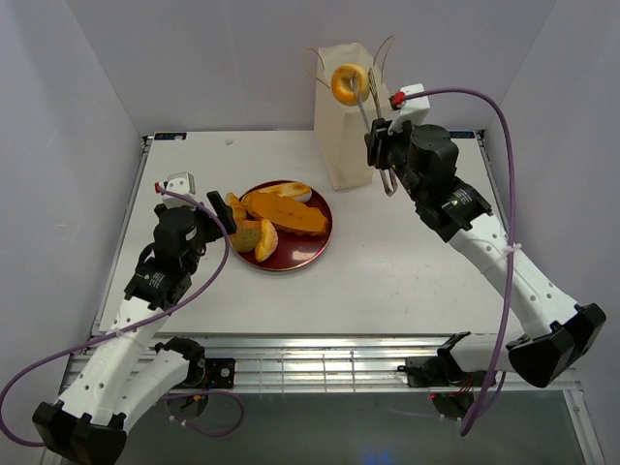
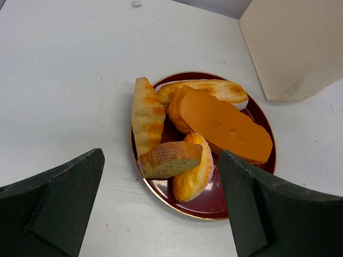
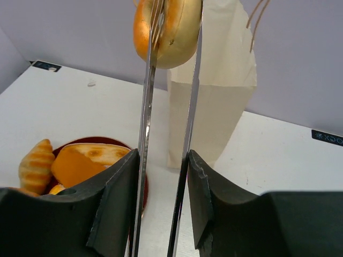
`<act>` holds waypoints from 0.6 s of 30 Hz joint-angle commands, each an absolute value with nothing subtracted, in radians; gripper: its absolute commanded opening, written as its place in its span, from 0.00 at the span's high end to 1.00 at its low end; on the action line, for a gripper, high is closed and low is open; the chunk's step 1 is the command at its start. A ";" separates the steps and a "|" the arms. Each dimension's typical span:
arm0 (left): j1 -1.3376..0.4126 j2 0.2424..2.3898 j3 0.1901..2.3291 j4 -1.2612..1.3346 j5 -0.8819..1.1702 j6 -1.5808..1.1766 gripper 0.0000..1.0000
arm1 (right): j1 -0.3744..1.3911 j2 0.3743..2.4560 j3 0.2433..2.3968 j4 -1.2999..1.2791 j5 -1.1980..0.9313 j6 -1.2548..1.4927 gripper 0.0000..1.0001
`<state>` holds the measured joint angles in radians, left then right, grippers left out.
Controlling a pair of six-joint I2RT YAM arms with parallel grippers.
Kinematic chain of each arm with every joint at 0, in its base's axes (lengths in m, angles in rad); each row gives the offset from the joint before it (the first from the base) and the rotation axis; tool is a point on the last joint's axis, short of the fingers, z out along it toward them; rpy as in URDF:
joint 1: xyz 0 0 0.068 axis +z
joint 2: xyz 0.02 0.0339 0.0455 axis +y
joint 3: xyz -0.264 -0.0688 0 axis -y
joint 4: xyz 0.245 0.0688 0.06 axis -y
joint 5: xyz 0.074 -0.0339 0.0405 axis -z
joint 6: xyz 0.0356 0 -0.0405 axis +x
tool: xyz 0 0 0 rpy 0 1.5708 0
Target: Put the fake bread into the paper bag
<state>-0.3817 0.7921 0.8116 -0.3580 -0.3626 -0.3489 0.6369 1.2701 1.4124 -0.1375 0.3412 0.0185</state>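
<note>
top: overhead-rear, facing down at table (image 1: 407,281) | wrists: close, forward | shared: plate (image 1: 302,260), paper bag (image 1: 341,145)

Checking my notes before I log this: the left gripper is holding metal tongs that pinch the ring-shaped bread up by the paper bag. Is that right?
Not quite: it is the right gripper that holds the metal tongs, as the right wrist view shows. They do pinch the ring-shaped bread up by the paper bag.

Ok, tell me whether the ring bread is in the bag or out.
Out. The ring bread sits pinched in the tongs held by the right tool, fully visible in the air outside the paper bag.
</note>
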 commanded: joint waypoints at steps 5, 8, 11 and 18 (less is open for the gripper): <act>-0.382 0.792 0.810 -0.347 -0.354 -0.347 0.02 | 0.513 1.382 1.526 -0.046 0.275 0.029 0.55; -0.382 0.796 0.810 -0.347 -0.353 -0.347 0.02 | 0.468 1.443 1.569 -0.044 0.216 0.055 0.54; -0.382 0.801 0.810 -0.347 -0.354 -0.347 0.02 | 0.451 1.506 1.612 -0.049 0.186 0.064 0.54; -0.382 0.799 0.808 -0.347 -0.356 -0.345 0.02 | 0.439 1.583 1.677 -0.084 0.173 0.067 0.53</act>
